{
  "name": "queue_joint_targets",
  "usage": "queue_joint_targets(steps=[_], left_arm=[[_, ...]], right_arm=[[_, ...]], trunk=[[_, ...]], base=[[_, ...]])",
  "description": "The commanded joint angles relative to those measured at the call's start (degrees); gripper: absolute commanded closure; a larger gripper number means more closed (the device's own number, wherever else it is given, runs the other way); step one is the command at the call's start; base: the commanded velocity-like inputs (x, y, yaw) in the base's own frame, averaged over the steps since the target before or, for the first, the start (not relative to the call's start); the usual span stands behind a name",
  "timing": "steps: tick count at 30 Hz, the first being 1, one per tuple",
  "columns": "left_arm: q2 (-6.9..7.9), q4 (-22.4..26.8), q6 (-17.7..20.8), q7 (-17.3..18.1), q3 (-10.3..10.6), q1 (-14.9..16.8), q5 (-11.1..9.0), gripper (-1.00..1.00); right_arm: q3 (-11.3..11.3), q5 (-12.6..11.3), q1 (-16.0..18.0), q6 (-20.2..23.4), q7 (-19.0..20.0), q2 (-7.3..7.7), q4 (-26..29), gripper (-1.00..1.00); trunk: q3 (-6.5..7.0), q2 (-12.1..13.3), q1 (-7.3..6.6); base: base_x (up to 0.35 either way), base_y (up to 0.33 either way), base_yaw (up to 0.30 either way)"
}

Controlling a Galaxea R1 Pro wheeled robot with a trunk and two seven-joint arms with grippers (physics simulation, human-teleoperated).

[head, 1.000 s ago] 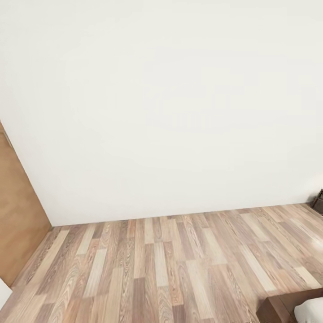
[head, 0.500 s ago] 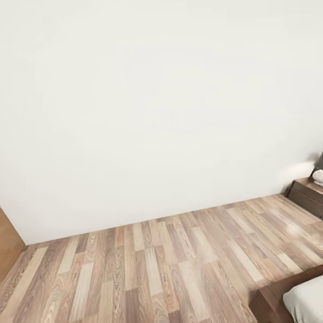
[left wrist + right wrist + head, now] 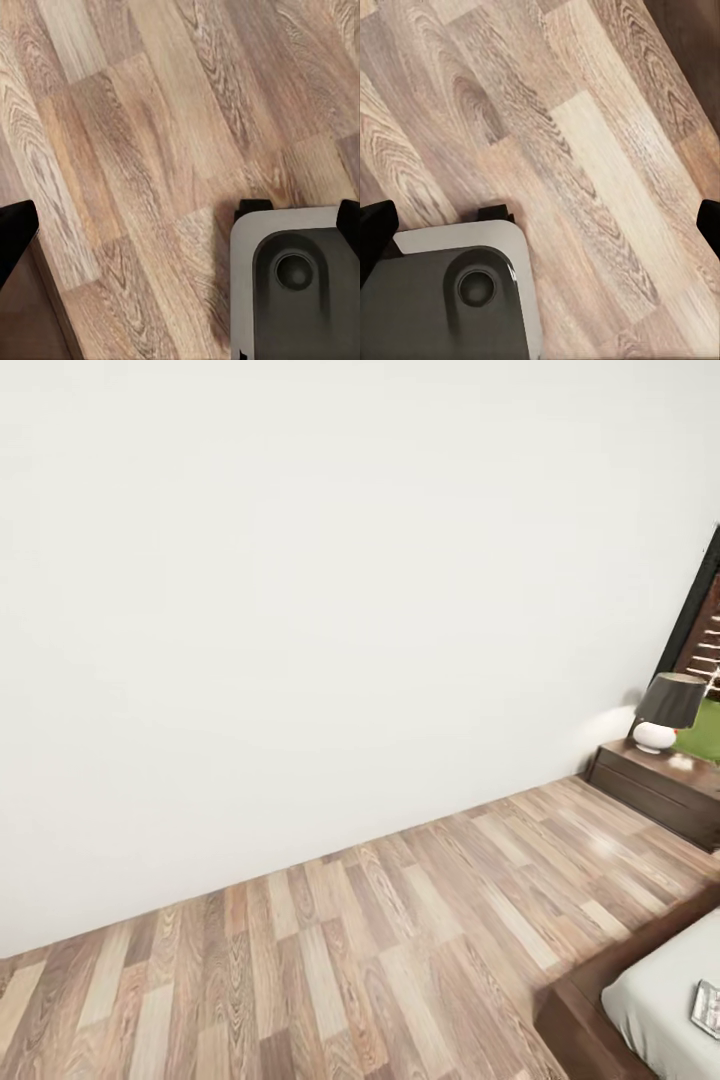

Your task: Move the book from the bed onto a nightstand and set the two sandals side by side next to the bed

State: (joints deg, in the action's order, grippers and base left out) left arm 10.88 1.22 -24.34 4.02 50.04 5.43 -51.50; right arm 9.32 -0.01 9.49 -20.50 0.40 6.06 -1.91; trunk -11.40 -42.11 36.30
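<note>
Head view, left to right: bare white wall (image 3: 330,580) of the bedroom above a wood-plank floor (image 3: 330,960); then, at the far right against the wall, the nightstand (image 3: 655,785) carrying a small lamp (image 3: 668,712) near its wall-side edge, with a black window frame (image 3: 695,610) just behind it; lowest right, a corner of the bed (image 3: 580,1015), dark frame around pale mattress. The book (image 3: 707,1008) lies flat on the mattress, near its floor-side edge and well apart from the nightstand; it is cut by the picture's border, so its long axis and the way its cover faces cannot be told. No sandals are visible. The robot appears to be in transit toward the bed, which would explain why both arms hang low with empty grippers pointed at the planks. Left wrist view: left gripper (image 3: 180,225) with dark fingertips at opposite borders, set wide apart, nothing between them; grey robot base (image 3: 296,285) below. Right wrist view: right gripper (image 3: 540,225) likewise spread and empty, above the base
</note>
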Motion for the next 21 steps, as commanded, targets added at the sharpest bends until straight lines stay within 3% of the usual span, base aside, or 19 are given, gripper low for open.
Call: queue_joint_targets(steps=[1,21], left_arm=[[0.02,0.01,-0.1,0.37,0.24,0.01,-0.62,-1.0],[-0.06,0.01,-0.1,0.37,0.24,0.01,-0.62,-1.0]], right_arm=[[0.26,0.01,0.1,-0.36,0.04,0.01,-0.2,-1.0],[0.26,0.01,0.11,-0.38,0.1,0.01,-0.25,-1.0]], trunk=[[-0.08,-0.06,0.02],[-0.08,-0.06,0.02]], base=[[0.106,0.099,-0.273],[0.104,0.046,-0.274]])
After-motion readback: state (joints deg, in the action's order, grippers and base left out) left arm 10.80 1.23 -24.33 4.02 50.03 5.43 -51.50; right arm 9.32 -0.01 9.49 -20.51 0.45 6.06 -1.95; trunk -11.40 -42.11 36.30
